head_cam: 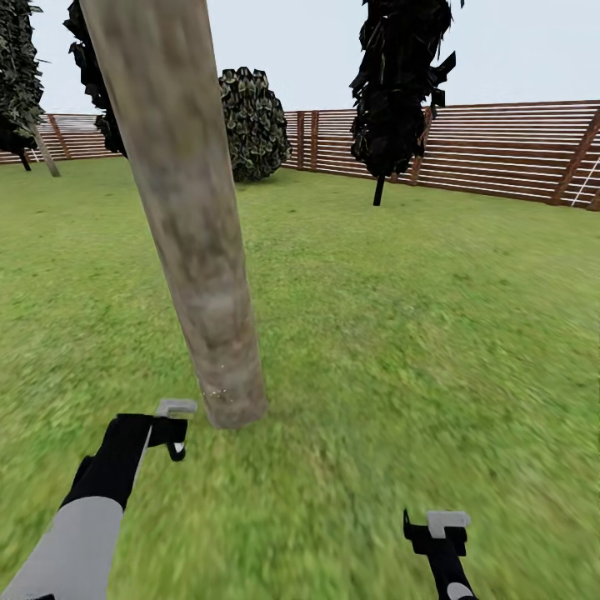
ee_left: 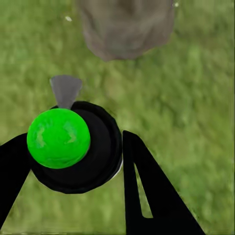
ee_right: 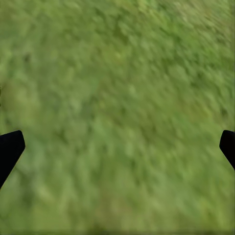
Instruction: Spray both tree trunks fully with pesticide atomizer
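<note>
A thick mottled grey-brown tree trunk rises from the grass floor just ahead, its base close in front of my left gripper. That gripper is shut on the pesticide atomizer, a black round body with a bright green ball on top. The atomizer's grey nozzle points toward the trunk's foot. My right gripper hangs low over bare grass to the right, its dark fingertips spread wide with nothing between them. Another grey trunk stands far off at the back left.
A brown slatted fence rings the lawn at the back. A black-leaved cypress stands ahead to the right, and a round dark bush sits behind the near trunk. Open grass stretches to the right.
</note>
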{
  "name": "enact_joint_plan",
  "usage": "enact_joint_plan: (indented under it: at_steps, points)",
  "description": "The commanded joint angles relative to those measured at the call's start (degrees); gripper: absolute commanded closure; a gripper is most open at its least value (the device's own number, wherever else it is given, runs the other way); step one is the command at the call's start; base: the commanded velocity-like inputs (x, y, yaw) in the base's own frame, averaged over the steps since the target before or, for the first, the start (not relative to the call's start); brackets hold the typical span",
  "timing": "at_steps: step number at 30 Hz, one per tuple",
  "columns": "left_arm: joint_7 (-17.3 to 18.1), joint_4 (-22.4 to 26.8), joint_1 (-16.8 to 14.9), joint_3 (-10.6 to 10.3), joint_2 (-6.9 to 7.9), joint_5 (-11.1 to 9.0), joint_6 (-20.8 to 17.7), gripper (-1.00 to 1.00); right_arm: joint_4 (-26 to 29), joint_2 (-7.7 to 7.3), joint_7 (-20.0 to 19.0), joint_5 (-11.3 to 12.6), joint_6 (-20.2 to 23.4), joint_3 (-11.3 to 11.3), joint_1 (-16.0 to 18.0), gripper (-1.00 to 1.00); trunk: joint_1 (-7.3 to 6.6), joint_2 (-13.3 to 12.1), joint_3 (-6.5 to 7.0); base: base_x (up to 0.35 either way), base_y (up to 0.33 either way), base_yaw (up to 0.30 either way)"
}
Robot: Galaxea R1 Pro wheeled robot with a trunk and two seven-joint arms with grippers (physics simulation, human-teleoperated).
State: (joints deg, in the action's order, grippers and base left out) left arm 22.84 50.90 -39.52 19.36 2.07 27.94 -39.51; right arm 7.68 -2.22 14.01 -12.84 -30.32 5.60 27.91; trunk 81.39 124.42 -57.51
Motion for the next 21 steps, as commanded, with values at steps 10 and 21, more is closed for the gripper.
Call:
enact_joint_plan:
  at_steps: [10, 21]
  points:
    - [1.3, 0.23, -3.42, -3.08, -4.44, 0.28, -2.95, 1.0, -0.03, 0.11, 0.16, -0.6, -0.18, 0.39, 0.04, -1.0, -0.01, 0.02, -0.05, 0.0, 0.0, 0.0]
    - [1.59, 0.52, -8.02, -4.16, -3.56, 0.13, -8.09, 1.0, -0.03, 0.03, 0.23, -0.6, -0.18, 0.46, 0.04, -1.0, -0.01, 0.02, -0.05, 0.0, 0.0, 0.109]
